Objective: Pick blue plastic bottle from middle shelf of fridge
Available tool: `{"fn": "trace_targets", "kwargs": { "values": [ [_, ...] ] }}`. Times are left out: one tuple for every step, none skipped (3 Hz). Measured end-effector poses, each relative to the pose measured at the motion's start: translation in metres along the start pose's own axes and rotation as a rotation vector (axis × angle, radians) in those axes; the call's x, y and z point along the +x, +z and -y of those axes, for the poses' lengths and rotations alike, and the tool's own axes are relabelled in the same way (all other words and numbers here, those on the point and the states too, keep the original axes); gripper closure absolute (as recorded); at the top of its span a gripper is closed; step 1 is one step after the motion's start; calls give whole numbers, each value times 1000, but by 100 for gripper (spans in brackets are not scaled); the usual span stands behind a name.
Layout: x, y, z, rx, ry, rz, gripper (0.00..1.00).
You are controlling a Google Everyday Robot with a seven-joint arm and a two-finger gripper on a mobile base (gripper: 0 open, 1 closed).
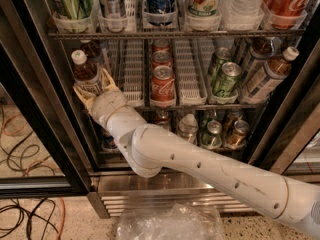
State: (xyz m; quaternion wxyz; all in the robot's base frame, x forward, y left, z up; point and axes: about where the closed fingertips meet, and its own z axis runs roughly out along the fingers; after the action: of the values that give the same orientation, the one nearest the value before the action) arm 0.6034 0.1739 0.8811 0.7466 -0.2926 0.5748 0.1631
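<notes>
The grasp seems made: your gripper (94, 85), at ten o'clock, clamps the blue plastic bottle (84, 72). Next, I judge, pull it straight out.

We take this for a workplace or lab drinks corner, not a home. The large stainless-steel drinks cooler with black-framed glass doors (150, 196) is a commercial unit. Its racks are stocked in lanes, with red Coca-Cola cans (162, 84) right of the fingers (81, 93) and green soda cans (225, 79) further right. Below the fingers, loose black and orange cables (25, 219) lie on a speckled floor (80, 224). The white robot gripper (94, 85) is at the left end of the middle wire shelf (132, 79), clasping a slim white-capped bottle of brown drink (85, 70).
</notes>
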Motion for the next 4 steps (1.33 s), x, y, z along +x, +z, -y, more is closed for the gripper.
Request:
{"fn": "trace_targets", "kwargs": {
  "values": [
    [-30, -11, 3, 45, -6, 81, 100],
    [-52, -17, 4, 58, -21, 131, 100],
    [-63, -23, -2, 33, -52, 144, 100],
    [-61, -43, -8, 7, -78, 83, 100]
  ]
}}
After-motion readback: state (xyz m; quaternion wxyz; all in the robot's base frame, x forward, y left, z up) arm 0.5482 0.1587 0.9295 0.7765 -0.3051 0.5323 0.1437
